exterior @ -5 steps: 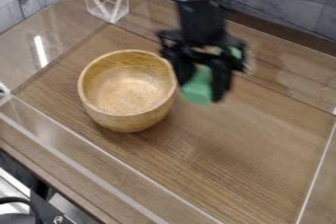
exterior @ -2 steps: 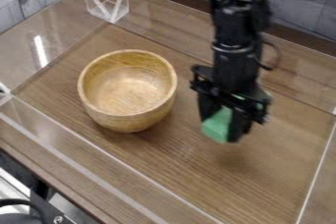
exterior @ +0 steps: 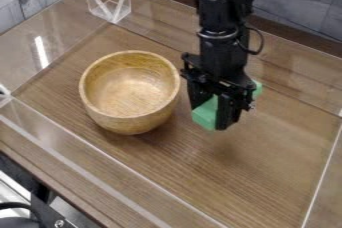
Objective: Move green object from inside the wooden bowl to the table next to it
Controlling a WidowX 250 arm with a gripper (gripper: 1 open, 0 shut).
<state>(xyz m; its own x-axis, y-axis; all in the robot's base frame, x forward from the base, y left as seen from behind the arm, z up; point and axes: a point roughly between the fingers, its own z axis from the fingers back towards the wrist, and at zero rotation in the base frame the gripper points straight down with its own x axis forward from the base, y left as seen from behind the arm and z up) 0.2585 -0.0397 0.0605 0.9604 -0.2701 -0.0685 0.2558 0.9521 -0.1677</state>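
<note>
- Presently, the gripper (exterior: 221, 110) hangs over the table (exterior: 174, 180), on the right-hand side of the bowl as the camera sees it; its black body comes down from the top edge of the view, and its tips point downward.
- The fingers are together on the green object (exterior: 209, 113), clamped on it; the dark parts of the gripper cover much of the block, so its full outline is hidden.
- The green object is outside the wooden bowl (exterior: 112, 119), near its right side in the view; bright green shows low between the dark finger parts, and a smaller patch shows farther right; whether its underside touches the tabletop, I cannot tell.
- The bowl sits upright on the table, left of the gripper; it is round, light tan and thick-walled, and its smooth inside is in plain sight, with nothing green in it.
- The table has a brown wood-grain top; pale, clear edging (exterior: 60, 130) runs along its left side, catching the light.
- A small clear, angular piece (exterior: 110, 4) stands near the upper left, well apart from the bowl; black cables (exterior: 30, 210) curl at the lower left corner, beyond the edging.
</note>
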